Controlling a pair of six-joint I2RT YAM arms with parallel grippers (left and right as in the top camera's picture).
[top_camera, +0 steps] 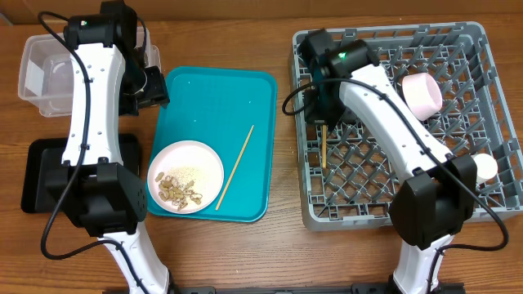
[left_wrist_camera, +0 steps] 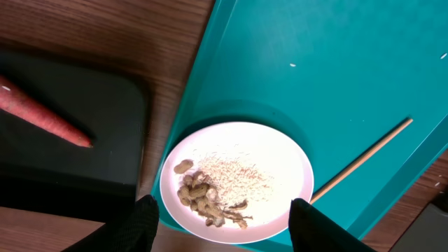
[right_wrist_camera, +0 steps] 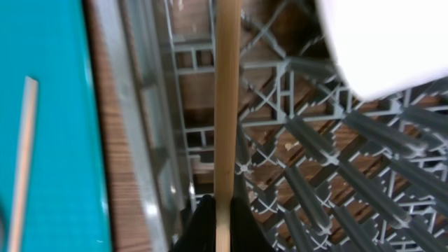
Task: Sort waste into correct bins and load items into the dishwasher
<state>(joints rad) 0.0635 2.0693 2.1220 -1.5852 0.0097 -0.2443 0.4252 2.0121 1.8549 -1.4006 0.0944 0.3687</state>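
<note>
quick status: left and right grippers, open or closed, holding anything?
Left gripper: open, empty, above the plate.
Right gripper: closed on a chopstick, over the dish rack.

No lettering, label, brand or number is legible on the plate (top_camera: 204, 158), teal tray (top_camera: 212, 106) or dish rack (top_camera: 347, 214)

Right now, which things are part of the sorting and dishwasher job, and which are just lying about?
Job: plate, peanuts, rice, carrot, loose chopstick, held chopstick, bowl, cup, dish rack, clear tub, black tray.
Lying about: teal tray, table.
</note>
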